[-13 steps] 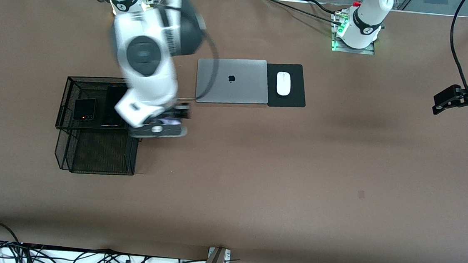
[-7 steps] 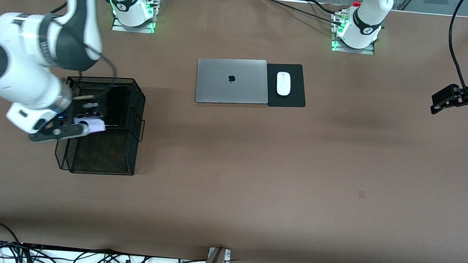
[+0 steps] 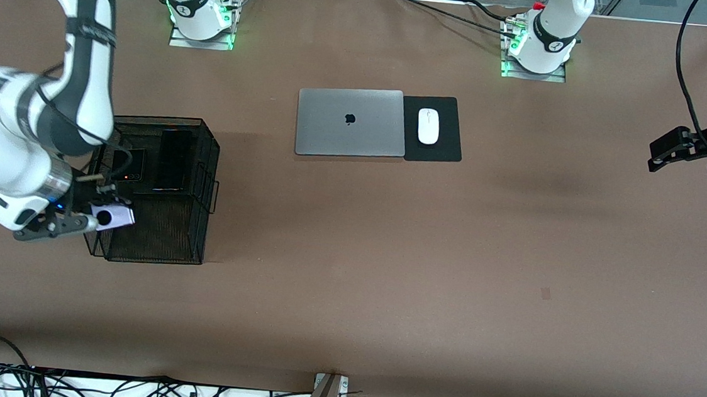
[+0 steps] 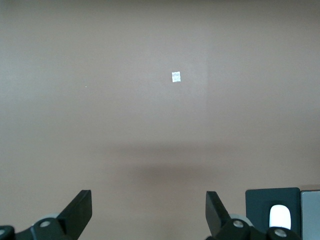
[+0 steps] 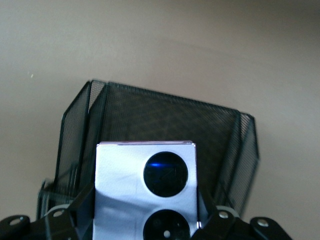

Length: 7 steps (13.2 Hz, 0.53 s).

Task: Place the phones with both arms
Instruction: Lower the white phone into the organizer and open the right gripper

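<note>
My right gripper (image 3: 98, 215) is shut on the lilac-white phone (image 3: 118, 217) and holds it over the edge of the nearer compartment of the black mesh basket (image 3: 161, 240). In the right wrist view the phone (image 5: 125, 175) shows its two black circles between my fingers, with the basket (image 5: 165, 117) below. The black flip phone (image 3: 129, 165) and the slim black slab phone (image 3: 174, 159) lie side by side in the basket's farther, upper tier. My left gripper (image 3: 665, 153) is open and empty, waiting over the left arm's end of the table; it also shows in the left wrist view (image 4: 148, 212).
A shut silver laptop (image 3: 351, 122) lies mid-table, with a white mouse (image 3: 428, 126) on a black pad (image 3: 442, 149) beside it. The left wrist view shows the mouse (image 4: 280, 217) and a small white speck (image 4: 176, 76) on brown table.
My right arm has swung from beside the laptop across the basket toward its end of the table, carrying the lilac-white phone, which is now over the nearer compartment. The left arm has barely shifted.
</note>
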Available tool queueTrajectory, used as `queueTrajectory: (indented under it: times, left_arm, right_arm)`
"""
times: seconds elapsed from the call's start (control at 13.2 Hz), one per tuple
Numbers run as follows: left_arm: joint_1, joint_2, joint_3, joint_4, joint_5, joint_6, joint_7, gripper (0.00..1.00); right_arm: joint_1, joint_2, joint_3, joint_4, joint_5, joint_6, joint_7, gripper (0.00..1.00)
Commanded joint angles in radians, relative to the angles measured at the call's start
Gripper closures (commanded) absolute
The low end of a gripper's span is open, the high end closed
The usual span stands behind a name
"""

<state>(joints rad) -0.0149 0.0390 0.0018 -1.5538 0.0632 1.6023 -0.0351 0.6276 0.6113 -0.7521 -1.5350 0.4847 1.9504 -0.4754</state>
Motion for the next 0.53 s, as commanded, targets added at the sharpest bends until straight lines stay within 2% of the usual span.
queueTrajectory:
  times: [0.0, 0.45]
  left_arm:
    - [-0.004, 0.007, -0.005, 0.024, -0.008, -0.015, -0.008, 0.00]
    - [-0.004, 0.001, -0.017, 0.024, -0.009, -0.022, -0.006, 0.00]
  right_arm:
    - [-0.015, 0.099, 0.004, 0.044, 0.084, 0.044, 0.001, 0.47]
    - [-0.022, 0.194, 0.007, 0.038, 0.176, 0.119, 0.009, 0.47]
